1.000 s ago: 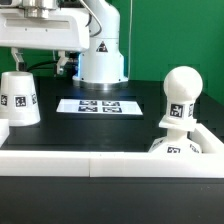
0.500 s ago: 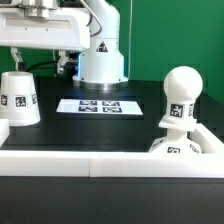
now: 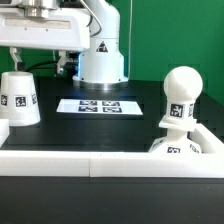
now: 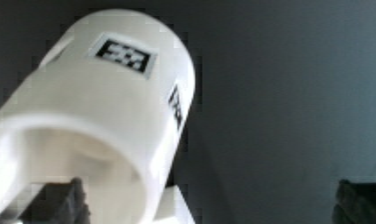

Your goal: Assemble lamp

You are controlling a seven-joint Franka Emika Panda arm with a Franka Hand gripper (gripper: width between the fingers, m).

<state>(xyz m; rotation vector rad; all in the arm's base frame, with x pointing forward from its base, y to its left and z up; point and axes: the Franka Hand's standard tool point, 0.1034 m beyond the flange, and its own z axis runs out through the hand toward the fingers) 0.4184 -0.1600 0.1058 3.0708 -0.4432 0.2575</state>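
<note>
The white cone shade (image 3: 20,98) stands on the black table at the exterior view's left, a tag on its side. My gripper (image 3: 45,60) hangs just above it, open and empty. In the wrist view the shade (image 4: 114,110) fills the left part of the frame below the gripper (image 4: 211,205). One dark fingertip (image 4: 60,200) is over the shade's edge and the other (image 4: 363,200) is far off over bare table. The round-headed bulb (image 3: 180,95) stands upright at the exterior view's right on a white tagged part (image 3: 175,148), apparently the base, half hidden behind the rail.
The marker board (image 3: 100,106) lies flat at mid table. The white robot pedestal (image 3: 100,55) stands behind it. A long white rail (image 3: 100,160) runs across the front, with another rail piece at the right edge (image 3: 205,135).
</note>
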